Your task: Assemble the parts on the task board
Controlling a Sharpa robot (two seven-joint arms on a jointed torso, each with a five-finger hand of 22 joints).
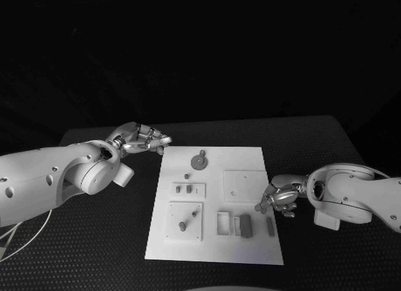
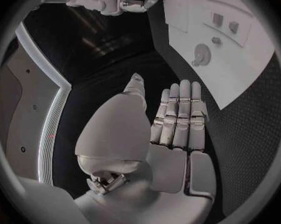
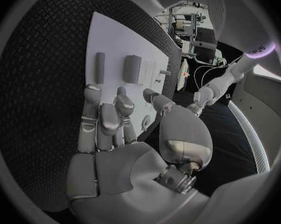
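The white task board [image 1: 214,242] lies mid-table. On it are a grey round part with a tab [image 1: 198,160], small pieces [image 1: 188,189], two square plates [image 1: 244,185], a peg [image 1: 182,226], two blocks [image 1: 245,225] and a slim bar [image 1: 271,226]. My left hand [image 1: 145,140] hovers beside the board's far left corner; the left wrist view shows it [image 2: 178,119] flat, fingers straight, holding nothing, with the round part [image 2: 201,54] beyond. My right hand [image 1: 279,197] is at the board's right edge, fingers [image 3: 102,119] apart and empty, near the slim bar [image 3: 100,67] and a block [image 3: 132,68].
The black table [image 1: 96,242] spreads around the board on all sides. Its far edge [image 1: 253,121] runs close behind the board. A white cable [image 1: 26,233] trails under my left arm at the near left.
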